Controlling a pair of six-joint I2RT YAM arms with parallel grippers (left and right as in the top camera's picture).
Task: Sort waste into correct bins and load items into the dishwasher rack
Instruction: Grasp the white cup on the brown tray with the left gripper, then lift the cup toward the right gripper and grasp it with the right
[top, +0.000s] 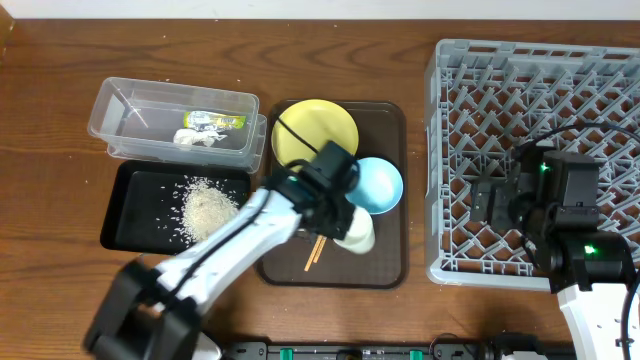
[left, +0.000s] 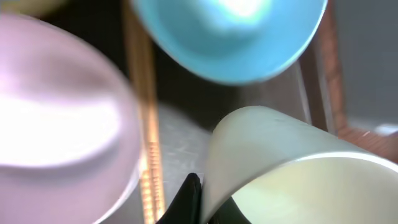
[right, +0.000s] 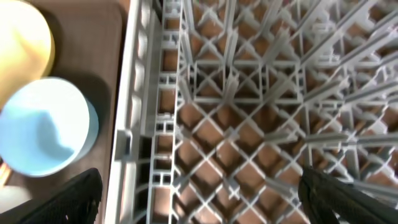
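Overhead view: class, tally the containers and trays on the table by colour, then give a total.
clear tub: 1
black tray: 1
brown serving tray: 1
grey rack: 1
Total: 4

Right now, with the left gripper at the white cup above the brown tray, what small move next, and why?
Probably lift the left gripper away with the white cup. The wrist view shows a dark finger at the cup's wall; it already grips. The cup is above the brown tray, not yet in the rack.
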